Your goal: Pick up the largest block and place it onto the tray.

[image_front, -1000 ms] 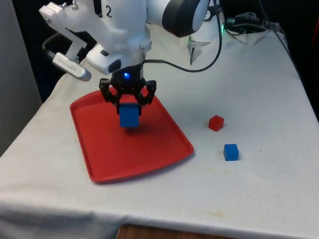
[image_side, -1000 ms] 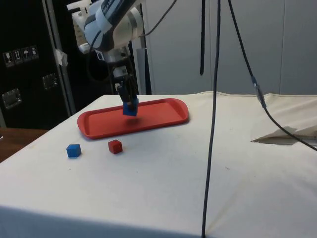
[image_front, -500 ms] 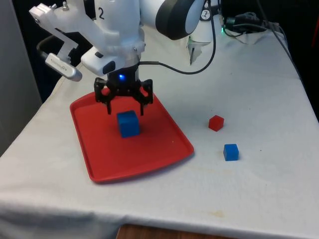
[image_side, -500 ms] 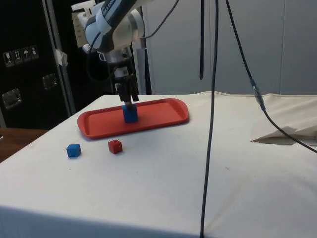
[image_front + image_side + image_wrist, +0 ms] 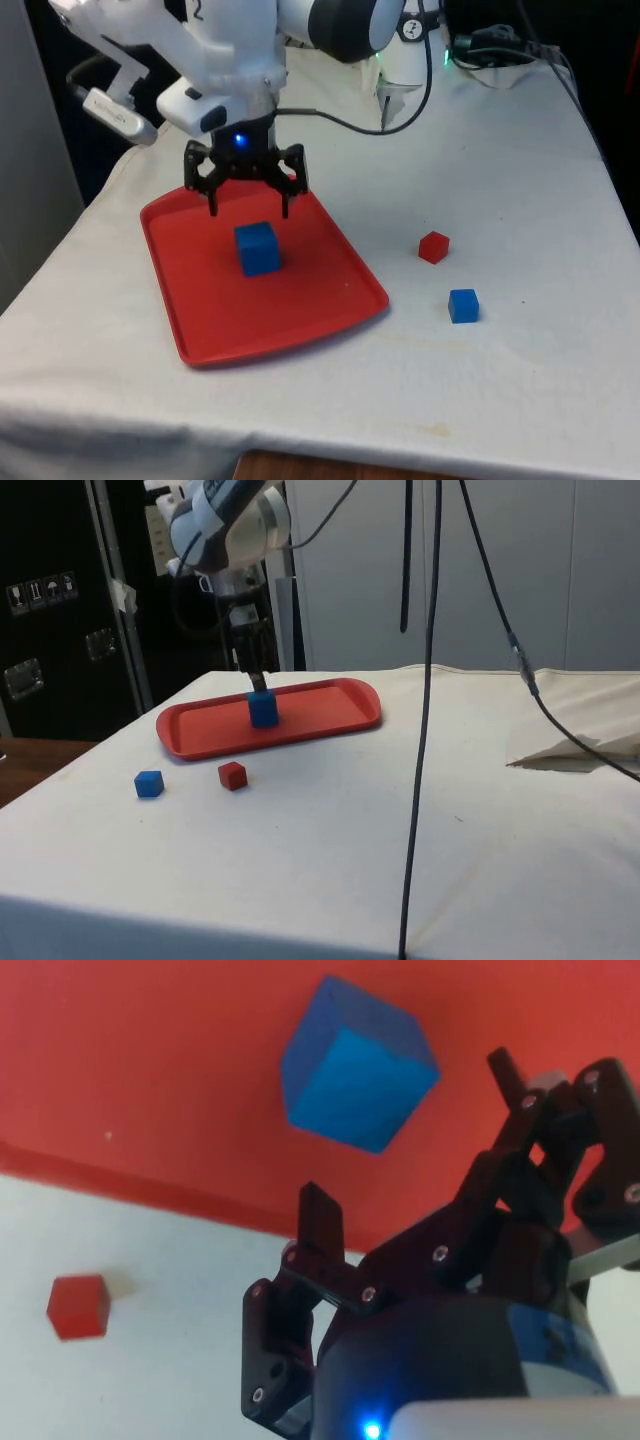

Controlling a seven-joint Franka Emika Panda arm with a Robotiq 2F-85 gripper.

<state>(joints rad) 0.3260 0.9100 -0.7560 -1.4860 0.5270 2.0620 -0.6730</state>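
The claw point(image 5: 248, 206) hangs with its fingers spread apart just above the large blue block point(image 5: 258, 248), which sits free on the red tray point(image 5: 200, 320). The side view adds a small blue block point(image 5: 149, 783) beside the small red block point(image 5: 232, 775), both off the tray, well away from the claw.

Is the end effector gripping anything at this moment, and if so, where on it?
Nothing is held. The end effector is open above the large blue block, which sits free on the red tray.

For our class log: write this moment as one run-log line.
gripper: open, above block | big blue block: on tray | task: placed
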